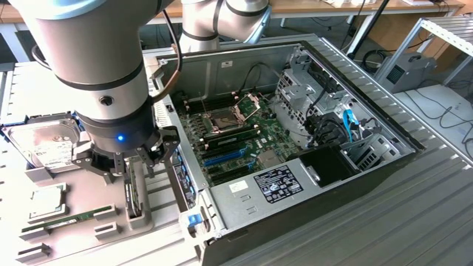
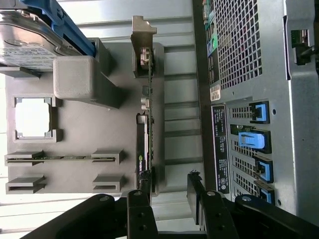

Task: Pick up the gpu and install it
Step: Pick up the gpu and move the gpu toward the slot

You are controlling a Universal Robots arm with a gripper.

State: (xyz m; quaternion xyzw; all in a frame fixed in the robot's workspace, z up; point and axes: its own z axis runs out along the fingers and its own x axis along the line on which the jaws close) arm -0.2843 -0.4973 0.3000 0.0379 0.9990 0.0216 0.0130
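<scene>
Hard drive (image 1: pixel 44 145): silver with a white label, lying on the grey tray (image 1: pixel 81 191) at 9 o'clock in the exterior view
Processor chip (image 1: pixel 46 200): flat in its square recess at 6 o'clock from the hard drive
Memory stick (image 1: pixel 70 218): narrow and green, in its slot at about 5 o'clock from the chip
Arm (image 1: pixel 88 50): a thick grey column fills the 11 o'clock part of the exterior view; the wrist points straight down over the tray, and a blue light glows low on it
Gripper (image 1: pixel 127 166) (image 2: pixel 168 201): jaws part open and holding nothing, hanging low over the tray's card holder at 3 o'clock from the hard drive
Fingers (image 2: pixel 139 209): black; in the wrist view one lines up with the card's near end, and the other stands off to the side nearer the case
gpu (image 1: pixel 134 194) (image 2: pixel 145 129): still on edge in its tray holder, between the memory stick and the case, directly below the gripper, with its silver bracket at the end away from the fingers; whether a finger touches it cannot be told
Computer case (image 1: pixel 369 100): side open, lying at 3 o'clock from the tray
Motherboard (image 1: pixel 236 130): exposed inside, near the centre of the view
Power supply (image 1: pixel 270 185): grey labelled box at 5 o'clock from the motherboard
</scene>
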